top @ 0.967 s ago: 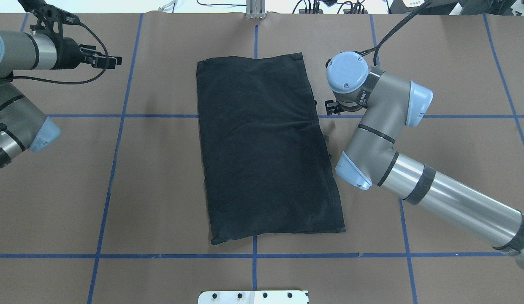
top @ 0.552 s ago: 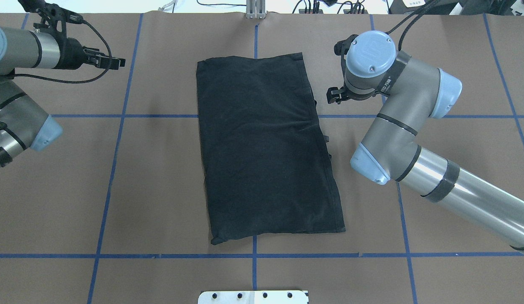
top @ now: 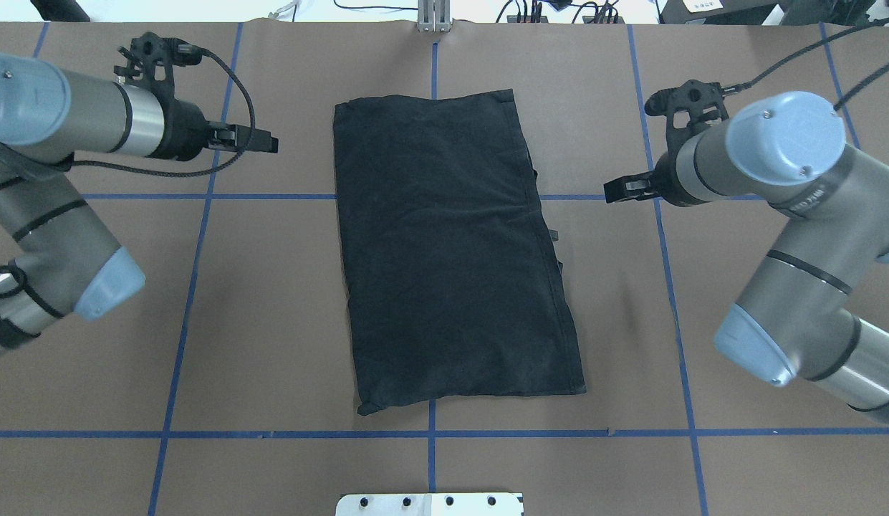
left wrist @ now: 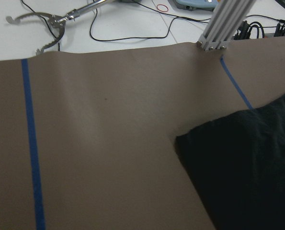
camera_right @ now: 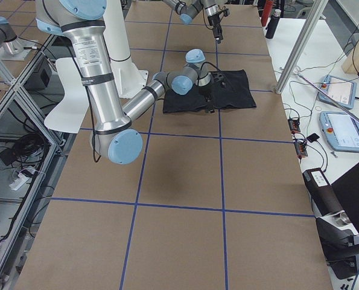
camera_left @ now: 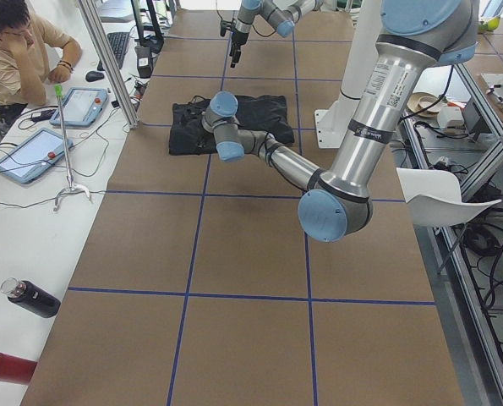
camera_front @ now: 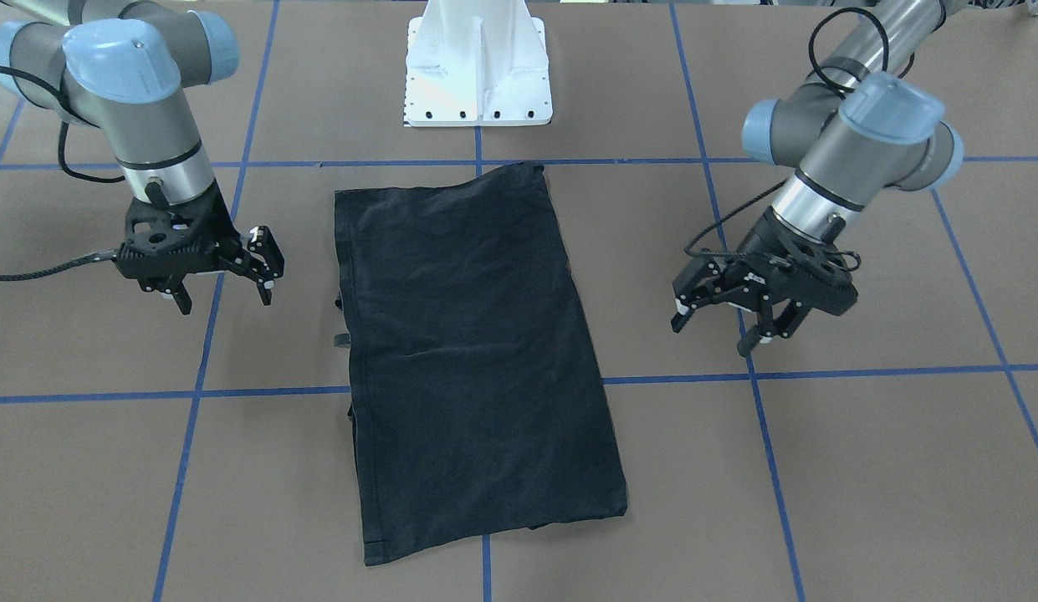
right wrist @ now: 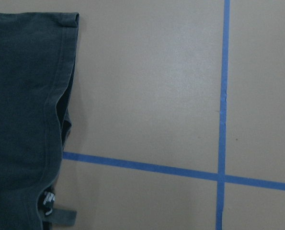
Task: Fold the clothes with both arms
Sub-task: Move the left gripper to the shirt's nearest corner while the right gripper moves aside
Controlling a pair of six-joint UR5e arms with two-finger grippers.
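Robotics lab: paper-covered counter (top: 272, 322) gridded with blue tape (top: 200, 433), aluminium framing (camera_left: 107, 63), teach pendants (camera_left: 79, 106) and a seated operator (camera_left: 19, 46) at the side desk (camera_left: 14, 245).

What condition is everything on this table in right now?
T-shirt: folded into a long rectangle, lying flat, plain black side up, not held.
Left end effector: open, empty, off to the side of the shirt, not touching it.
Right end effector: open, empty, off to the shirt's other side, not touching it.

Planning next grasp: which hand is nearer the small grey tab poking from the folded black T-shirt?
Right. Right hand hovers off the edge with the tab; left hand is beyond the T-shirt, opposite side.
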